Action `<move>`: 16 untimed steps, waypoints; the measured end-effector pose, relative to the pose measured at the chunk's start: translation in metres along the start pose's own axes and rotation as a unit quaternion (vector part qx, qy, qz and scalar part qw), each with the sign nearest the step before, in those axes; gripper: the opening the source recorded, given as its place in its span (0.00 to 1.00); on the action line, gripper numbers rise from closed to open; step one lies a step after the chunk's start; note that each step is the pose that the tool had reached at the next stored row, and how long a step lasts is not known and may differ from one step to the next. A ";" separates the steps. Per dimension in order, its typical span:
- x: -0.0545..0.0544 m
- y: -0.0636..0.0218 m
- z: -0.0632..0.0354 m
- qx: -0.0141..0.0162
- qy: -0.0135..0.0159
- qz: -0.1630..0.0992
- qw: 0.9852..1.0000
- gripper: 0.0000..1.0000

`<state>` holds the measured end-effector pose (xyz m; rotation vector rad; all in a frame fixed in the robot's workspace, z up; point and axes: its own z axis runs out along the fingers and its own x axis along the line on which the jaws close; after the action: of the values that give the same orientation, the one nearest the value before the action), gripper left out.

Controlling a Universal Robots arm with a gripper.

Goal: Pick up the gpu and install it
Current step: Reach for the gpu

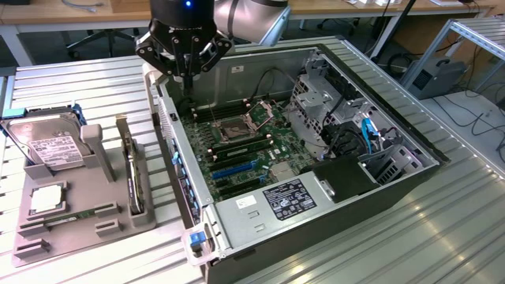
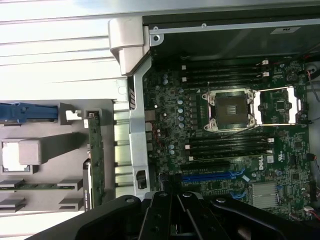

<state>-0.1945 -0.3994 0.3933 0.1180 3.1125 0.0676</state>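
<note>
**Operator:** State the position of the gpu.

**Technician:** The gpu [image 1: 134, 173] stands on its long edge in a slot of the grey holder [image 1: 75, 239]. The holder lies on the ribbed metal tabletop [image 1: 79, 89], on the exterior view's left of the open computer case [image 1: 245, 222]. In the wrist view the gpu [image 2: 96, 160] appears as a narrow green board seen along its edge, just beside the case wall. It is not installed.

**Operator:** State the condition of the jaws.

**Technician:** The jaws are closed, tips together, and grip nothing. They hang from the arm [image 1: 245, 18] and point downward.

**Operator:** Where are the jaws relative to the gpu?

**Technician:** They hover above the far corner of the case, on the exterior view's left side of it. The gpu sits nearer to the camera, apart from them. No contact is visible.

**Operator:** List the other parts on the holder.

**Technician:** A hard drive [image 1: 47, 145] with a white label leans at the far end. A square processor chip [image 1: 47, 198] and a memory stick [image 1: 71, 216] lie at the near end.

**Operator:** Describe the case interior.

**Technician:** The motherboard [image 1: 245, 148] is exposed. Its processor socket [image 1: 236, 129] stands open, and blue and black expansion slots [image 1: 233, 171] lie nearer than the socket.
</note>
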 end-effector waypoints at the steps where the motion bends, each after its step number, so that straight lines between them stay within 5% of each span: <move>1: 0.000 0.0000 0.0000 0.000 0.000 0.000 1.000 0.11; 16: 0.004 -0.0004 -0.0001 0.000 0.000 0.000 1.000 0.11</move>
<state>-0.1982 -0.3995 0.3933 0.1180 3.1125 0.0676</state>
